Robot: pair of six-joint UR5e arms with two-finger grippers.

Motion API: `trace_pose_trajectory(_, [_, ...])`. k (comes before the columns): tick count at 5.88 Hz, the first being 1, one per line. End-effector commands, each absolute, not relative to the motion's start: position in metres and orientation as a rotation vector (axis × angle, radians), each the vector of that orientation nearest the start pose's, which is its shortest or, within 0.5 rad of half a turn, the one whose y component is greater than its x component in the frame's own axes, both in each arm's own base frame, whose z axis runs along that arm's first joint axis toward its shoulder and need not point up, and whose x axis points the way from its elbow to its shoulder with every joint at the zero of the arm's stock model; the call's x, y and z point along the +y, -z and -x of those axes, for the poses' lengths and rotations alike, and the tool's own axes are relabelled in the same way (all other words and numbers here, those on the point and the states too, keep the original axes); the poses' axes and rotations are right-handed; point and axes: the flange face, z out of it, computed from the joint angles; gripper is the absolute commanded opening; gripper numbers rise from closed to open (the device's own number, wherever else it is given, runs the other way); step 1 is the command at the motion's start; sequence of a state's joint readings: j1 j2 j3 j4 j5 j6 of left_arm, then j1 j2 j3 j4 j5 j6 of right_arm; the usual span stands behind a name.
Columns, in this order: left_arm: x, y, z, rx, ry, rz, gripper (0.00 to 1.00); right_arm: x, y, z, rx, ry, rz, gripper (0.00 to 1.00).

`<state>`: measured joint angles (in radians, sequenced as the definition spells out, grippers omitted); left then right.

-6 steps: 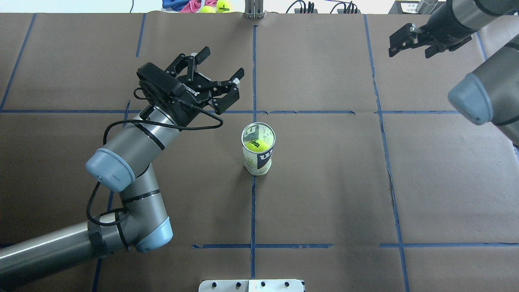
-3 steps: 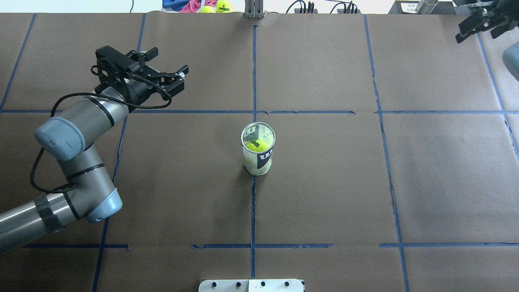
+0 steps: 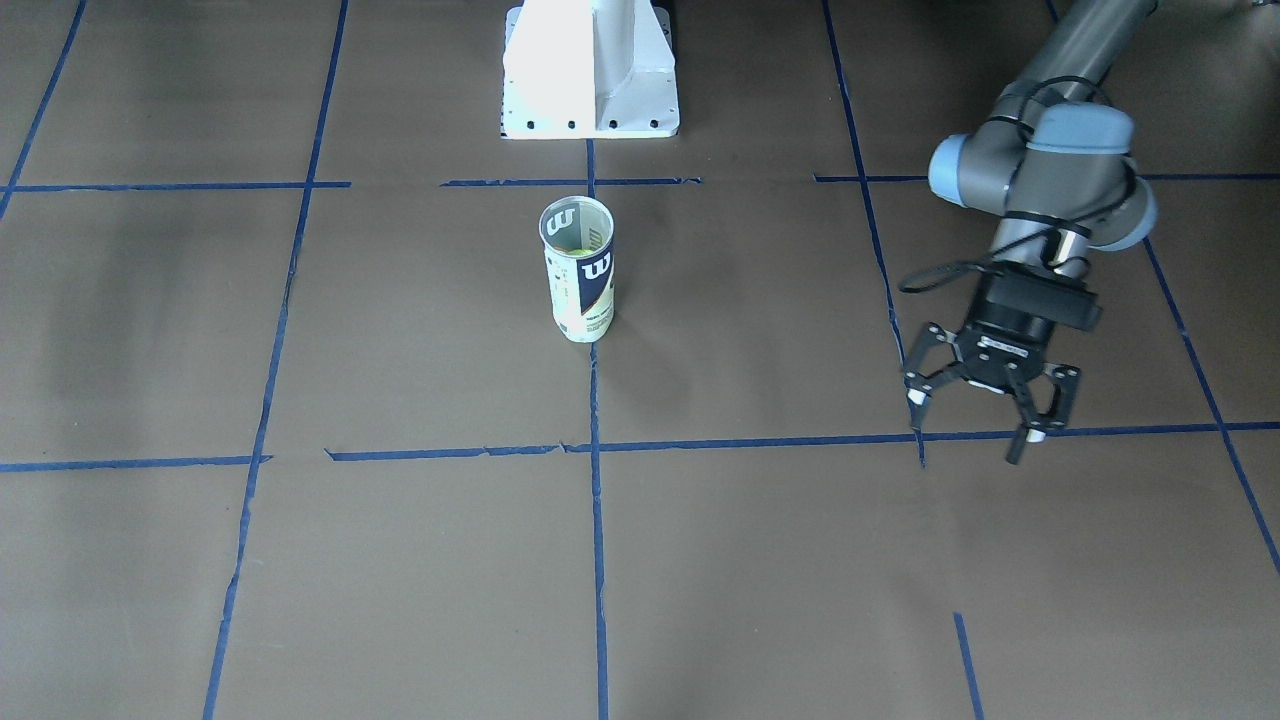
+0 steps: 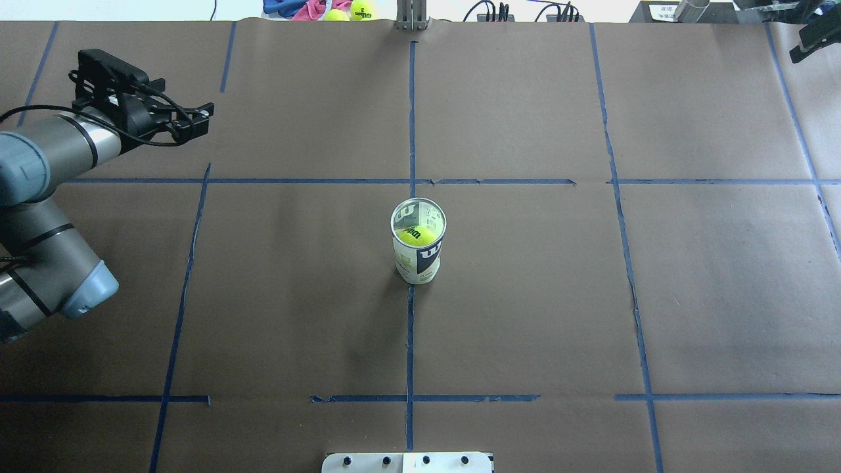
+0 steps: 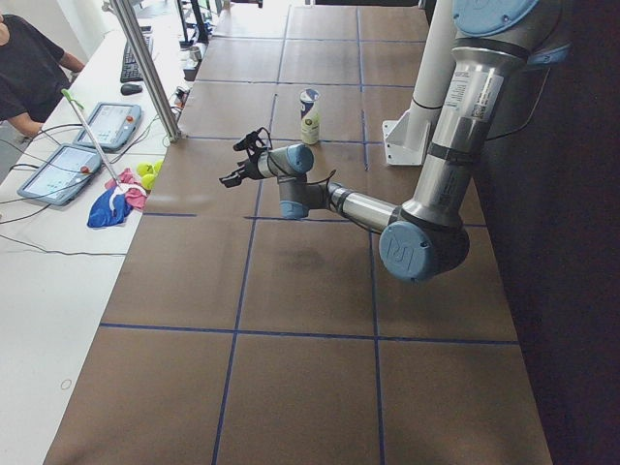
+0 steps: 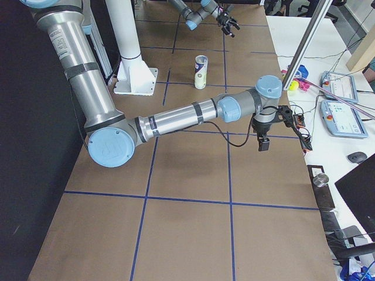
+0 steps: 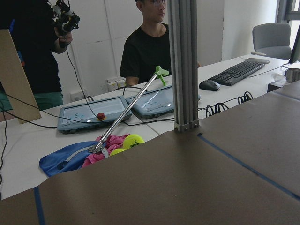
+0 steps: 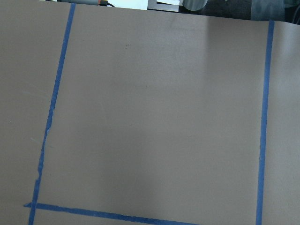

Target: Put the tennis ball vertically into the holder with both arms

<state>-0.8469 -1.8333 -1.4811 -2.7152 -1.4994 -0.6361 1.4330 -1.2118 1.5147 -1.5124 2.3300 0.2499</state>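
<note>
The holder (image 4: 418, 244), a clear can with a white and navy Wilson label, stands upright at the table's middle, with the tennis ball (image 4: 417, 235) down inside it. The can also shows in the front-facing view (image 3: 578, 270). My left gripper (image 4: 196, 122) is open and empty at the far left, well away from the can; its spread fingers show in the front-facing view (image 3: 976, 424). My right gripper (image 4: 809, 41) is at the far right edge, mostly cut off; in the exterior right view (image 6: 270, 130) its fingers stand apart and empty.
The white pedestal base (image 3: 590, 70) stands at the robot's side of the table. Spare tennis balls (image 4: 361, 9), cloths and an aluminium post (image 4: 411, 16) sit at the far edge. Operators (image 7: 154, 47) and tablets are behind that edge. Blue tape lines cross the brown paper.
My left arm has swung away from the can to the far left. My right gripper has moved further right, almost out of the overhead view. The can and ball have not moved.
</note>
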Motion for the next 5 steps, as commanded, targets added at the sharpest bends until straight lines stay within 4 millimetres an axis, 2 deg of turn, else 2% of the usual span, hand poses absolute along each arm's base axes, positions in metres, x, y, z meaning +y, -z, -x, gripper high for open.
trace_pose_trajectory(1, [-0.578,-0.494,-0.243,0.698,0.021,-0.789,1.0,-0.629,-0.505,0.005,-0.843,0.041,-0.168,1.0])
trace_pose_trajectory(2, [-0.598,-0.508,-0.177,0.737,0.053,-0.635,0.99,-0.611,-0.538,-0.011,-0.819,0.089,-0.162,1.0])
trace_pose_trajectory(3, [-0.599,-0.537,-0.112,0.807,0.024,-0.43,1.0,-0.602,-0.552,-0.014,-0.817,0.097,-0.152,1.0])
trace_pose_trajectory(4, [-0.566,-0.59,-0.033,0.852,0.006,-0.36,1.0,-0.593,-0.567,-0.017,-0.817,0.083,-0.127,1.0])
trace_pose_trajectory(5, [-0.546,-0.63,0.018,0.87,-0.011,-0.315,1.0,-0.57,-0.586,-0.038,-0.825,0.04,-0.116,1.0])
